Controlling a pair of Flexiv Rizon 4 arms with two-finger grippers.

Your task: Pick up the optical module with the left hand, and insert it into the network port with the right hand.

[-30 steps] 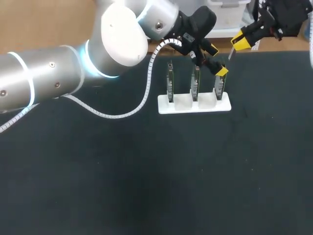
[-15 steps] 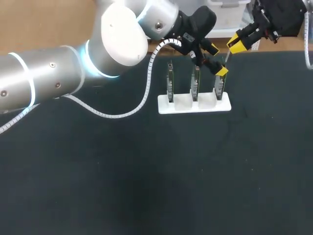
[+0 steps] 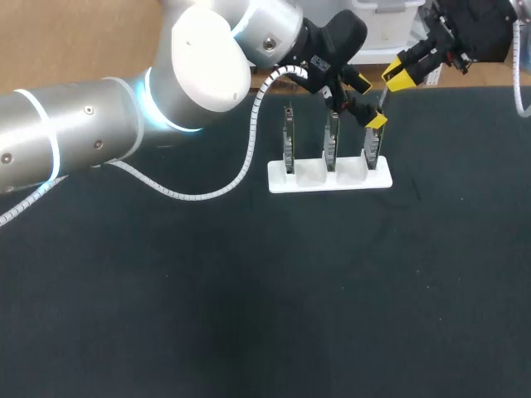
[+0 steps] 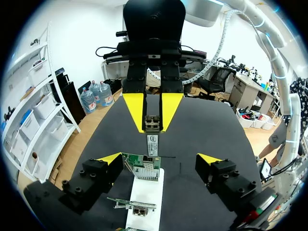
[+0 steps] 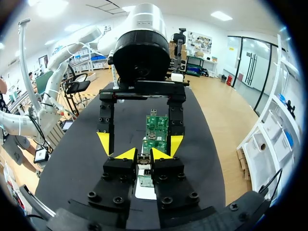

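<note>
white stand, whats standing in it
Three green circuit boards stand upright in the white stand. The open left gripper straddles the rightmost board, partly covering its top; the boards' bottom edges are hidden in the slots.

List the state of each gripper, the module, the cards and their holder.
left gripper: open, fingers either side of the end card.
right gripper: shut on optical module.
optical module: held above the cards, not inserted.
network cards: three, upright in holder.
white holder: lying flat.
</note>
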